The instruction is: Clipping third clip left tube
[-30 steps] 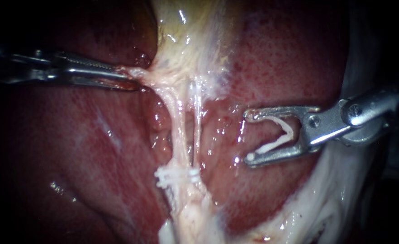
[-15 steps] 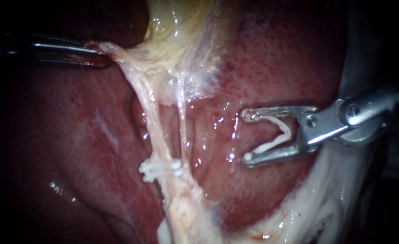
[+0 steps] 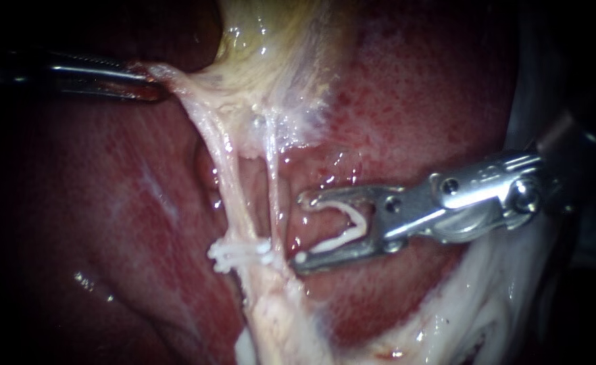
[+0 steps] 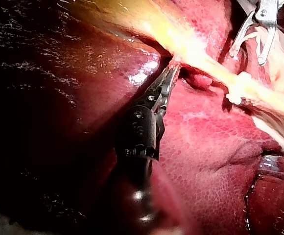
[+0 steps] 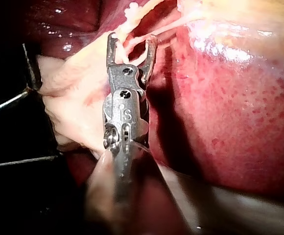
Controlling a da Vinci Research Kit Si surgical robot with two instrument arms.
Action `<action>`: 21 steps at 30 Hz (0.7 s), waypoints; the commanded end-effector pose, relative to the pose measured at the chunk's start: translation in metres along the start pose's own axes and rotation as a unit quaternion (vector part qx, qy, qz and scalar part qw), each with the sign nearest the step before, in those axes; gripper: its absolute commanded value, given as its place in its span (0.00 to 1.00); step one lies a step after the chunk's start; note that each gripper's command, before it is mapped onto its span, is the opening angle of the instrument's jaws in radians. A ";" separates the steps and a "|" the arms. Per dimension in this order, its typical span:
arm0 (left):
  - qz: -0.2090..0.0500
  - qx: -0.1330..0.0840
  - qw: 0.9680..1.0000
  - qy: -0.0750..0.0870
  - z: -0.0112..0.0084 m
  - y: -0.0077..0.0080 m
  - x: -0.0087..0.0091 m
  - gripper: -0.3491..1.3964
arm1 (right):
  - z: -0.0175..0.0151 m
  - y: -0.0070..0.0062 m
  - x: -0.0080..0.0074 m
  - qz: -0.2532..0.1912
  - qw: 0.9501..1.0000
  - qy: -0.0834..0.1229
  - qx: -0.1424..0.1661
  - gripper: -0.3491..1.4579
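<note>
In the endoscope view my left instrument (image 3: 142,76) comes in at the upper left, its jaws shut on pale tissue at the gallbladder's (image 3: 271,47) edge, pulling it left. Two pale tubes run down from there: the thicker left tube (image 3: 234,186) and the thin right tube (image 3: 274,196). White clips (image 3: 240,253) sit across the left tube low down. My right instrument (image 3: 303,230) stands just right of the right tube, jaws wide apart with an open white clip (image 3: 349,226) held between them. The left wrist view shows the left jaws (image 4: 171,73) on the tissue; the right wrist view shows the right jaws (image 5: 132,44) at the tubes.
Red liver (image 3: 413,101) lies all around the tubes. Whitish tissue (image 3: 487,304) runs along the lower right. In the right wrist view thin dark rods (image 5: 10,103) stand beside pale tissue.
My right instrument has moved left with its clip, close to the tubes. Earlier my left instrument pulled the tissue up and left, slanting the tubes; it has held still since.
</note>
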 end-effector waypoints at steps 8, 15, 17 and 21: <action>0.000 0.000 1.000 0.000 0.0000 0.0000 0.0000 0.00 | 0.0020 0.0014 -0.0005 0.052 0.998 0.029 0.021 0.47; 0.000 0.000 1.000 0.000 0.0000 0.0000 0.0000 0.00 | 0.0029 0.0030 -0.0007 0.073 0.996 0.042 0.027 0.47; 0.000 0.000 1.000 0.000 0.0000 0.0000 0.0000 0.00 | 0.0031 0.0036 -0.0008 0.076 0.996 0.042 0.027 0.47; 0.000 0.000 1.000 0.000 0.0001 0.0000 0.0000 0.00 | 0.0035 0.0045 -0.0013 0.081 0.996 0.041 0.027 0.47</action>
